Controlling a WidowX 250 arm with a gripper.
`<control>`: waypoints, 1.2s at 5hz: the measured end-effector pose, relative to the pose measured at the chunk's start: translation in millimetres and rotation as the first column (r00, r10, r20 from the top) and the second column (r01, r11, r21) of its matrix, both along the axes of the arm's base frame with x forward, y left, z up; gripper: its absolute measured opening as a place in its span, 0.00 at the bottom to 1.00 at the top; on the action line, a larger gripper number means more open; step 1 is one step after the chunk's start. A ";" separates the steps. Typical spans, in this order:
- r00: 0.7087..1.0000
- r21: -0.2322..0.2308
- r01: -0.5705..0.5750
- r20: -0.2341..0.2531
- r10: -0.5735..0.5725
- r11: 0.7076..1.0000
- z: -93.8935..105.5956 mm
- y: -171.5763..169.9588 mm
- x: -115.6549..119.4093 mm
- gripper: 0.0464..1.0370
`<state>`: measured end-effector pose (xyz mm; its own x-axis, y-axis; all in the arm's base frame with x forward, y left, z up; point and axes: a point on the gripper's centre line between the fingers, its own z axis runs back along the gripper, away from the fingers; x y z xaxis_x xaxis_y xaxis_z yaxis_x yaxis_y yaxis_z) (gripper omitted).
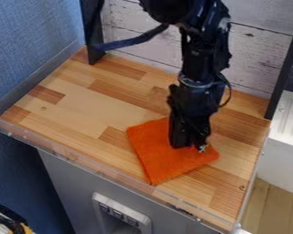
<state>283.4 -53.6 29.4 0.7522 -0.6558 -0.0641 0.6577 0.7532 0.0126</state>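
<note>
One orange cloth (172,167) is lying nearly flat, the wooden tabletop (91,107) supporting it from beneath! The black gripper (190,145) is hanging down over its upper right part; whether it's clamping fabric, I can't tell.

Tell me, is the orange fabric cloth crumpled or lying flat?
Lying flat: the orange fabric cloth shows fairly straight edges against the brown wooden worktop. Folded layers: cannot tell.

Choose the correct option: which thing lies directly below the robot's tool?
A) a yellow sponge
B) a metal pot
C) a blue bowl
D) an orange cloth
D: the tool hangs down over the orange cloth, which lies flat on the wooden surface.
</note>
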 end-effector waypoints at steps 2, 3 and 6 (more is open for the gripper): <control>0.999 0.029 -0.018 0.047 0.016 0.999 -14.6 6.1 -5.7 0.01; 0.996 0.025 -0.016 0.089 0.013 1.000 -17.5 -0.2 -3.2 0.01; 0.952 -0.053 -0.278 0.115 0.283 0.959 -18.7 -8.6 13.0 0.01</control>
